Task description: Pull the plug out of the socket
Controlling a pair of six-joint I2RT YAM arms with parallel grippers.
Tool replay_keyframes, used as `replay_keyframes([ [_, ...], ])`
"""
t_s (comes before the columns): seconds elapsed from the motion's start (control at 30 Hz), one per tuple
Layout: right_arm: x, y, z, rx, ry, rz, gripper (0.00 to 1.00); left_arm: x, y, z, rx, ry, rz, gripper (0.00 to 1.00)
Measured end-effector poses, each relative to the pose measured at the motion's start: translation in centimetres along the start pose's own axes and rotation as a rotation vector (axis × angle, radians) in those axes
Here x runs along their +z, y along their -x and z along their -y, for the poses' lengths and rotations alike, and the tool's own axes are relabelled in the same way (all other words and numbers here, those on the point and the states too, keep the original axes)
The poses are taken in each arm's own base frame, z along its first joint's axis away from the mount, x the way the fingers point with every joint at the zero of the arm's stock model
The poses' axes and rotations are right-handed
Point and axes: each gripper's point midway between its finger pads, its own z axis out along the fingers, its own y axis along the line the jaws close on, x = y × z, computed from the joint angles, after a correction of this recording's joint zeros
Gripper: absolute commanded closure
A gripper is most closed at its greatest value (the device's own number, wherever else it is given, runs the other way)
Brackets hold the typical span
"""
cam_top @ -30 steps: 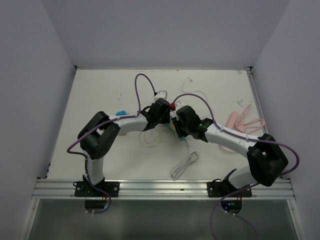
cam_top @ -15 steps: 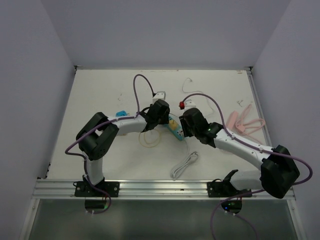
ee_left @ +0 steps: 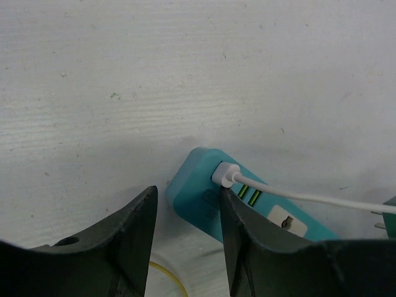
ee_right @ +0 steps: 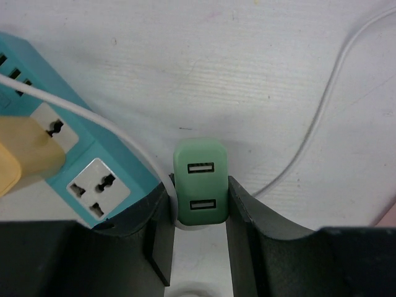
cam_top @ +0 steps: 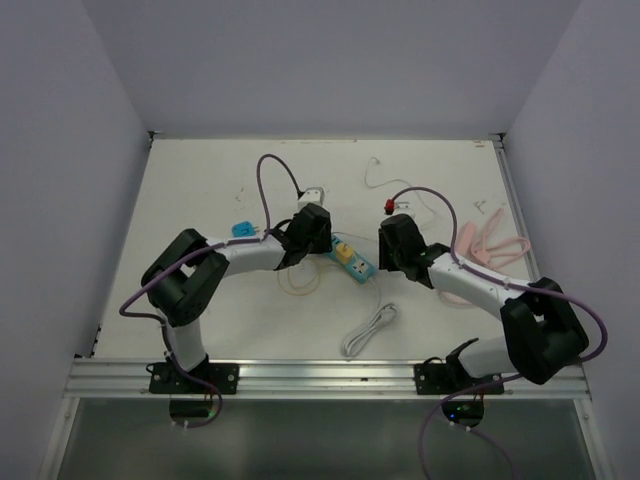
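Right gripper point(ee_right: 198, 190) has swung right, off the power strip point(cam_top: 353, 263), fingers clamped on the green plug point(ee_right: 200, 179), which sits just beside the strip, unplugged. Pull looks done. Left gripper point(ee_left: 189, 207) straddles the strip's end, gap narrow, grip unclear.
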Motion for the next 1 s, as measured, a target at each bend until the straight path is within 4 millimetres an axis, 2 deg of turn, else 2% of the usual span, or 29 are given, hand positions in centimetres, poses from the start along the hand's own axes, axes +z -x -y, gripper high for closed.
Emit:
replay_keyframes([
  [0.07,0.9,0.0,0.4,0.028,-0.004,-0.009,0.86,-0.1,-0.1,-0.1,-0.006,-0.006,0.0,0.52],
  [0.17,2.2,-0.2,0.6,0.05,-0.002,-0.024,0.74,-0.2,-0.2,-0.2,-0.013,-0.013,0.0,0.52],
  [0.27,2.9,0.4,0.5,0.058,0.004,-0.021,0.57,-0.3,-0.3,-0.3,-0.014,-0.016,0.0,0.52],
  [0.3,3.1,0.6,0.5,0.06,0.005,-0.023,0.44,-0.3,-0.3,-0.3,-0.015,-0.017,0.0,0.52],
  [0.37,3.3,1.1,0.5,0.059,0.0,-0.019,0.35,-0.3,-0.3,-0.3,-0.015,-0.018,0.0,0.52],
  [0.4,3.3,1.4,0.5,0.056,-0.002,-0.015,0.26,-0.3,-0.3,-0.3,-0.015,-0.018,0.0,0.52],
  [0.5,3.1,2.6,0.9,0.043,-0.028,0.005,0.18,-0.3,-0.3,-0.3,-0.016,-0.02,-0.001,0.52],
  [0.6,2.5,3.5,1.2,0.03,-0.044,0.026,0.17,-0.3,-0.3,-0.3,-0.017,-0.022,0.001,0.52],
  [0.73,0.4,4.9,1.2,0.011,-0.015,0.071,0.18,-0.3,-0.3,-0.3,-0.018,-0.024,0.002,0.52],
  [0.9,-3.0,7.3,-0.6,-0.013,0.13,0.158,0.18,-0.3,-0.3,-0.3,-0.018,-0.025,0.003,0.52],
  [1.0,-4.1,7.7,-1.9,-0.049,0.213,0.177,0.18,-0.3,-0.3,-0.3,-0.019,-0.026,0.004,0.52],
])
